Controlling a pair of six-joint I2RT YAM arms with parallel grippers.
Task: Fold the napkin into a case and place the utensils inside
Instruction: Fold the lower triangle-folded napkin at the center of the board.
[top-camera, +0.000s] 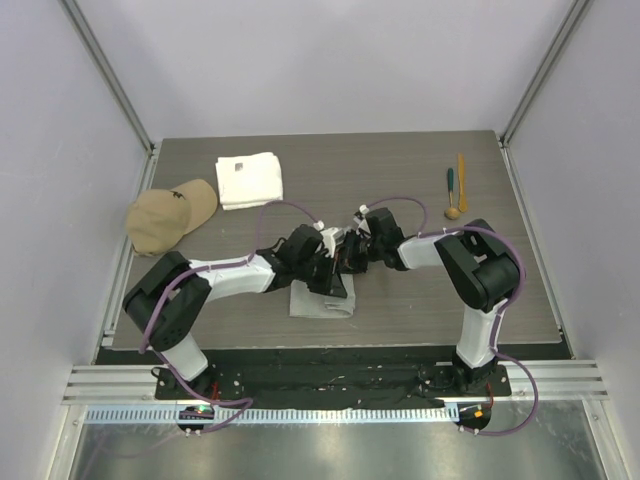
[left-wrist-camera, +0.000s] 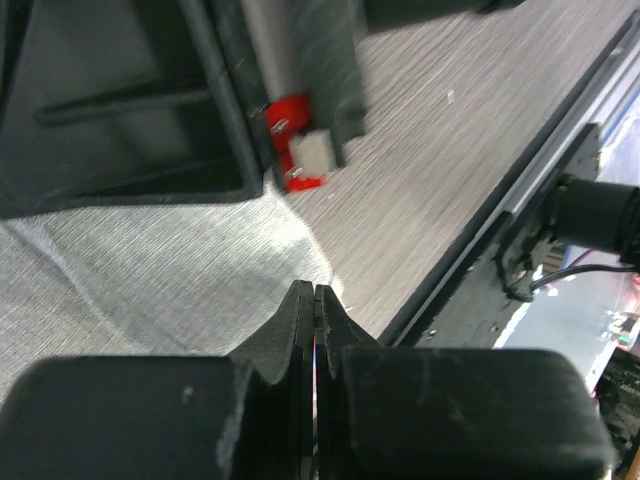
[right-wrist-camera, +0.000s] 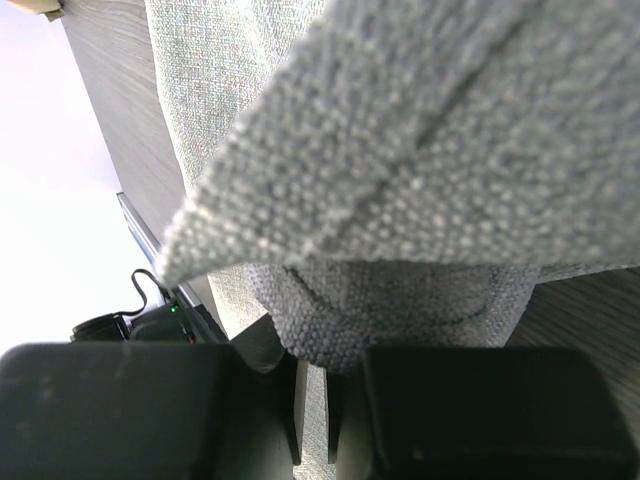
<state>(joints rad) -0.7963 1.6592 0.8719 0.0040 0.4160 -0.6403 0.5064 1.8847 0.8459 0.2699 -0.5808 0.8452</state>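
The grey napkin (top-camera: 318, 304) lies folded into a small rectangle near the table's front, partly under both grippers. My right gripper (top-camera: 352, 256) is shut on a lifted fold of the napkin (right-wrist-camera: 400, 150), which drapes over its fingertips (right-wrist-camera: 318, 365). My left gripper (top-camera: 330, 276) hovers low over the napkin (left-wrist-camera: 150, 280); its jaws (left-wrist-camera: 314, 292) are pressed together and I see no cloth between them. The utensils lie at the back right: a teal-handled piece (top-camera: 451, 183), an orange stick (top-camera: 462, 180) and a round wooden bowl (top-camera: 452, 212).
A white folded towel (top-camera: 249, 180) lies at the back left. A tan cap (top-camera: 170, 215) lies left of it near the table's left edge. The right gripper's black body with a red part (left-wrist-camera: 295, 140) sits close above the left fingertips. The table's front rail (left-wrist-camera: 520, 190) is near.
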